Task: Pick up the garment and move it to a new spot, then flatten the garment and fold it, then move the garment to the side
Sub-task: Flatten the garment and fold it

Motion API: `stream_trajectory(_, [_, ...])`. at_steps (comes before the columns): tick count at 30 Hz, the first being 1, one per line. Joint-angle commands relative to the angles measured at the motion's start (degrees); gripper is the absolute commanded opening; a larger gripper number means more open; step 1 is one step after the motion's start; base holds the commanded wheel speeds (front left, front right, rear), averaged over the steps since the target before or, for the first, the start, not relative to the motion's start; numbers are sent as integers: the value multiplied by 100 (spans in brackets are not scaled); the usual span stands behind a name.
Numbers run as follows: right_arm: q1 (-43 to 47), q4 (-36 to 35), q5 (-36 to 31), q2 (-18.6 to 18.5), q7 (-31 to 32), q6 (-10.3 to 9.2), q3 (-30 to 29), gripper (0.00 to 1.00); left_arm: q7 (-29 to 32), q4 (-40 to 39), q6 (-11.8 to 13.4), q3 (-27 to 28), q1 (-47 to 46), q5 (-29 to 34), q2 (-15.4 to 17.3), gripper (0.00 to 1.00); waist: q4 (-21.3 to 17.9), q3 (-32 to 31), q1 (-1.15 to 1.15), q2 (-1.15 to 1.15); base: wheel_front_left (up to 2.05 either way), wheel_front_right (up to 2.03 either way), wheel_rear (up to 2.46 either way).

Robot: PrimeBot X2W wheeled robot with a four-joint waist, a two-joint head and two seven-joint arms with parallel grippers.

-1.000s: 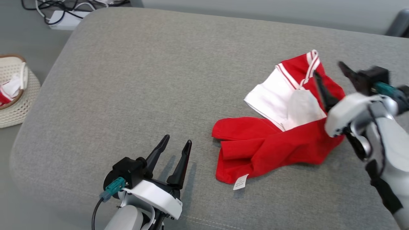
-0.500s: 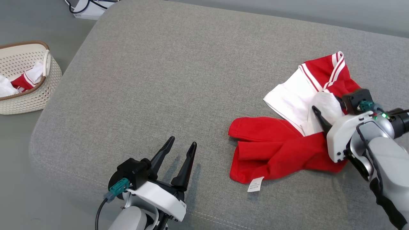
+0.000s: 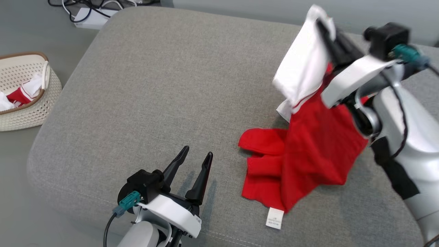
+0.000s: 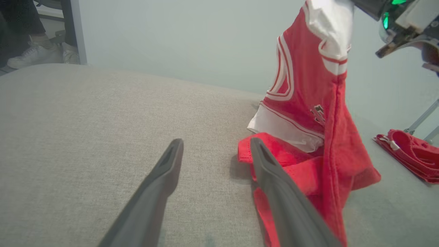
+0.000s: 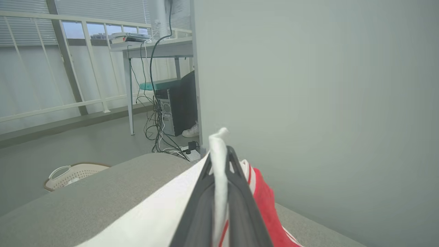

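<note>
red garment [image 3: 315, 151] with white panel and white stripes; grey cushion [image 3: 171, 89]; cream basket [image 3: 20, 99], brown rim.

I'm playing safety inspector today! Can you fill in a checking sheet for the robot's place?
Surface: grey fabric cushion.
Job's things: red and white garment, white end lifted, red end lying on the cushion.
Clutter: cream perforated basket holding red and white cloth; folded red cloth.
Grippers: left gripper open, holding nothing; right gripper shut on the garment.
Cables: black and white cables by a white power strip on the floor.
Surroundings: pale grey wall; a person's white shoes.
</note>
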Motion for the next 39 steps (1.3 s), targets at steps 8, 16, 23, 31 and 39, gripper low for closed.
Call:
stream_trajectory(8, [688,268,-482,-914,79,-1,-849,0,-59,-295,-39,-590,-264,-139,172,100,-319,-105,0,0,0,0,0])
stream_trajectory(16, [1693,207,-615,-981,100,-1,-1593,0,-39,47,-39,-1852,-556,-570,578,100,-595,10,0,0,0,0,0])
stream_trajectory(23, [1962,-241,-897,-679,218,-1,-1889,0,39,685,-40,-2259,-691,-954,726,100,-692,108,0,0,0,0,0])
stream_trajectory(31, [1988,-666,-1078,-434,398,-1,-1914,0,-34,1315,-40,-2302,-947,-1208,575,100,-778,211,0,0,0,0,0])
stream_trajectory(39, [2057,-883,-1142,-424,483,-1,-1997,0,-54,1593,-40,-2543,-1134,-1474,531,45,-871,299,0,0,0,0,0])
